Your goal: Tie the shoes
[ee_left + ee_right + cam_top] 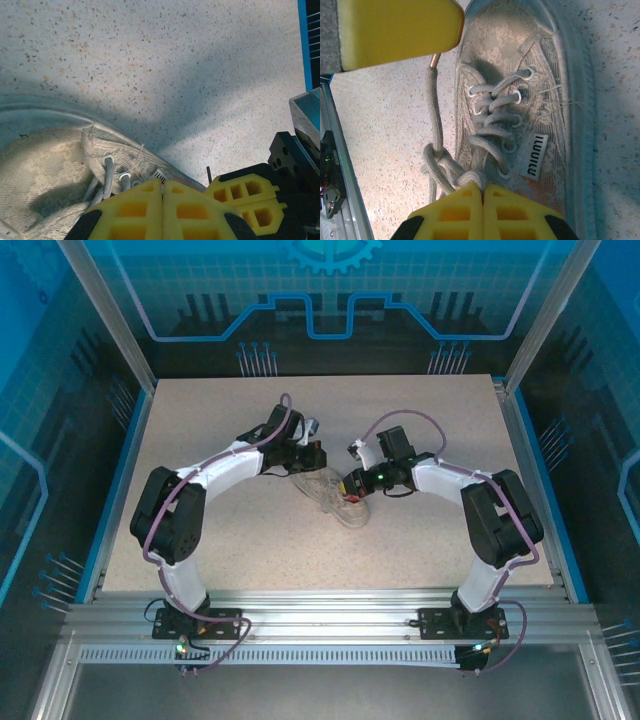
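The whitish-grey shoe (340,502) lies on the table between both arms, toe away from the right wrist camera, with red showing through its mesh near the label. My right gripper (482,186) is shut on a bight of the white lace (432,115) just beside a loose knot (440,165) at the shoe's (540,100) side. My left gripper (162,182) is shut above the shoe's (50,170) eyelet row, with nothing visible between its tips. One of its yellow fingers (395,32) sits over the lace's free end, whose brown tip touches that finger's edge.
The speckled table (420,420) has a blue rim and clear panels around it. The two grippers (318,465) (346,485) are close together over the shoe. The right gripper's fingers (242,192) show just right of the left one's.
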`<state>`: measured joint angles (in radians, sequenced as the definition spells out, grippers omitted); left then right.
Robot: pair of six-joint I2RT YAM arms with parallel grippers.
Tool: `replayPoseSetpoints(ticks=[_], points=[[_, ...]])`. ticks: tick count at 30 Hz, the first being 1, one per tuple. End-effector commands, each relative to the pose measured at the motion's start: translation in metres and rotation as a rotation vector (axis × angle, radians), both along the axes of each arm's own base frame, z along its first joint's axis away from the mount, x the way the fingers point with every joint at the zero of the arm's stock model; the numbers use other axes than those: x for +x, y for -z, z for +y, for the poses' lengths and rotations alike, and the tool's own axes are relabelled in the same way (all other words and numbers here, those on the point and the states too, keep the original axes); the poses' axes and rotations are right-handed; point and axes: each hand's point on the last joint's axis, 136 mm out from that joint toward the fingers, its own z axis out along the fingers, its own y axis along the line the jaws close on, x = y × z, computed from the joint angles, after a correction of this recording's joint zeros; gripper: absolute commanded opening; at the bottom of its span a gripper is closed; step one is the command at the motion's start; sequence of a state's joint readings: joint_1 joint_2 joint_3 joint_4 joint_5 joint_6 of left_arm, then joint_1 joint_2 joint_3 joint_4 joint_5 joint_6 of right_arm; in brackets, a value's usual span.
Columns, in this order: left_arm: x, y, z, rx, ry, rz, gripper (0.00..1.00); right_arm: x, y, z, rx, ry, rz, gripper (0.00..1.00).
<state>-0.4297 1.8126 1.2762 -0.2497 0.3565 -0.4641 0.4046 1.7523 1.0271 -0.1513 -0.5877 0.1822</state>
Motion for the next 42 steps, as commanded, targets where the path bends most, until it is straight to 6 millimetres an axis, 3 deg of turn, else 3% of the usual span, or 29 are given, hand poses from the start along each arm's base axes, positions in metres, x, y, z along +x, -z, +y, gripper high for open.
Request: replayPoseSetpoints(ticks=[1, 7, 13, 14, 16, 18, 20, 23, 28, 34, 37, 42], points=[[0.014, -0.028, 0.000, -0.034, 0.011, -0.083, 0.00, 0.001, -0.014, 0.002, 0.012, -0.021, -0.023, 0.00], [0.021, -0.040, 0.003, -0.042, 0.000, -0.117, 0.00, 0.002, -0.016, 0.003, 0.009, -0.018, -0.021, 0.00], [0.025, -0.039, 0.008, -0.043, -0.008, -0.131, 0.00, 0.006, -0.021, 0.004, 0.010, -0.009, -0.021, 0.00], [0.025, -0.039, 0.008, -0.045, -0.006, -0.139, 0.03, 0.007, -0.022, 0.003, 0.009, -0.004, -0.018, 0.00], [0.024, -0.043, 0.008, -0.050, 0.005, -0.171, 0.23, 0.010, -0.024, 0.003, 0.010, 0.010, -0.014, 0.00], [0.020, -0.048, 0.009, -0.052, 0.024, -0.213, 0.33, 0.013, -0.026, 0.003, 0.014, 0.023, -0.008, 0.00], [0.014, -0.053, 0.013, -0.051, 0.035, -0.268, 0.41, 0.016, -0.026, 0.004, 0.015, 0.031, -0.003, 0.00], [-0.001, -0.055, 0.020, -0.054, 0.050, -0.356, 0.44, 0.021, -0.027, 0.003, 0.011, 0.046, 0.000, 0.00], [-0.029, -0.030, 0.020, -0.082, 0.104, -0.401, 0.42, 0.025, -0.024, 0.002, 0.004, 0.057, 0.020, 0.00], [-0.057, -0.005, -0.011, -0.037, 0.280, -0.505, 0.45, 0.026, -0.020, 0.002, -0.004, 0.059, 0.037, 0.00], [-0.064, 0.004, -0.020, -0.004, 0.341, -0.578, 0.47, 0.026, -0.019, 0.000, -0.009, 0.067, 0.049, 0.00], [-0.063, 0.017, -0.017, 0.038, 0.339, -0.576, 0.47, 0.030, -0.017, -0.003, -0.006, 0.091, 0.067, 0.00]])
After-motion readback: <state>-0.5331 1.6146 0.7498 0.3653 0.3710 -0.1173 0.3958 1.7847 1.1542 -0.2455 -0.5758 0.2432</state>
